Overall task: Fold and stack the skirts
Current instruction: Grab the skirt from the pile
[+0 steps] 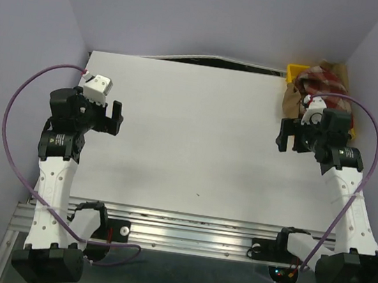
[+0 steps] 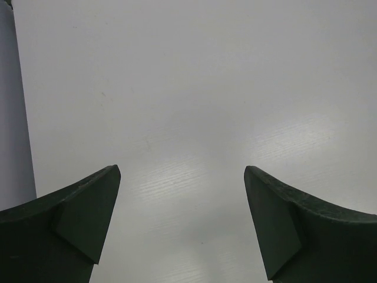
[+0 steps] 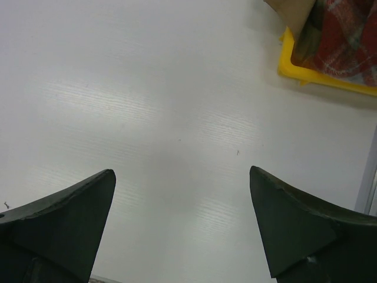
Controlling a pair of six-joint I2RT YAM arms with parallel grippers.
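Both skirts lie bunched in a yellow tray (image 1: 296,73) at the table's far right corner. The red-and-cream plaid skirt (image 1: 326,79) is on top, and the tan-brown skirt (image 1: 293,100) spills over the tray's left edge. The right wrist view catches the plaid skirt (image 3: 347,35), a tan skirt corner (image 3: 291,9) and the tray rim (image 3: 321,82) at its upper right. My right gripper (image 1: 284,135) (image 3: 181,172) hovers open just in front of the tray, holding nothing. Over the table's left side, my left gripper (image 1: 115,118) (image 2: 181,171) is open and holds nothing.
The white table (image 1: 196,142) runs from the arms' mounting rail (image 1: 190,230) to the back wall. Lavender walls close in on both sides. A purple cable (image 1: 15,124) loops off each arm.
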